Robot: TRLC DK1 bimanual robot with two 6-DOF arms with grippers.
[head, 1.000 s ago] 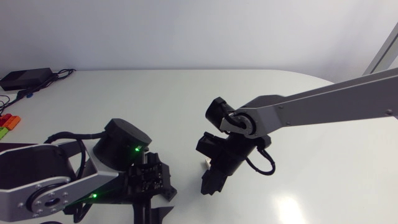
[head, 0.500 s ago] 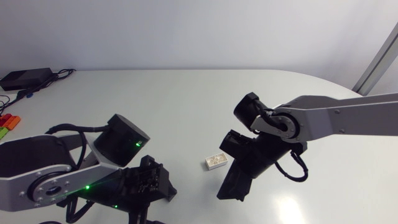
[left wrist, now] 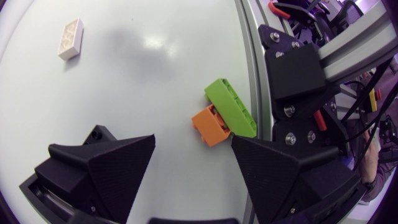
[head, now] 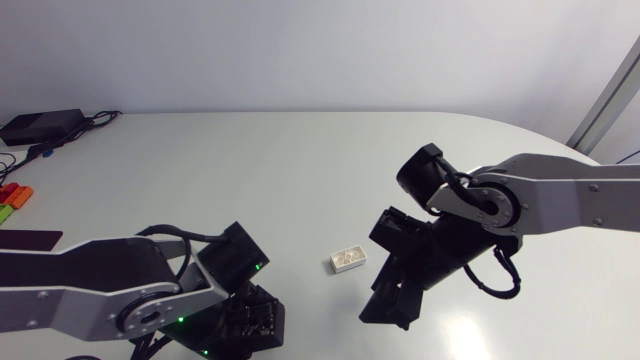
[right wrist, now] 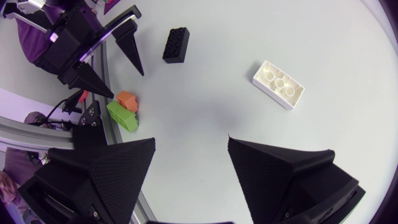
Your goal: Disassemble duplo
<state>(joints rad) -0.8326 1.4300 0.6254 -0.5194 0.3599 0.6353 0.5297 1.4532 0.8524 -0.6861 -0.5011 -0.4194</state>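
Hovering above the table, the right gripper [right wrist: 191,143] gapes wide and empty; the white brick [right wrist: 278,84] lies ahead of it, apart; a black brick [right wrist: 176,45] sits farther ahead, beside the left gripper [left wrist: 193,146], equally wide and empty; ahead of that one, an orange brick [left wrist: 210,124] touches a green brick [left wrist: 230,107].

At least seven bricks can be counted on the table [head: 300,160], among them one white brick [head: 347,260] at about five o'clock from its middle, one black brick [right wrist: 176,45] well apart from it, one orange brick [left wrist: 211,125] and one green brick [left wrist: 231,107]. The orange and green ones touch, at the nine o'clock edge.
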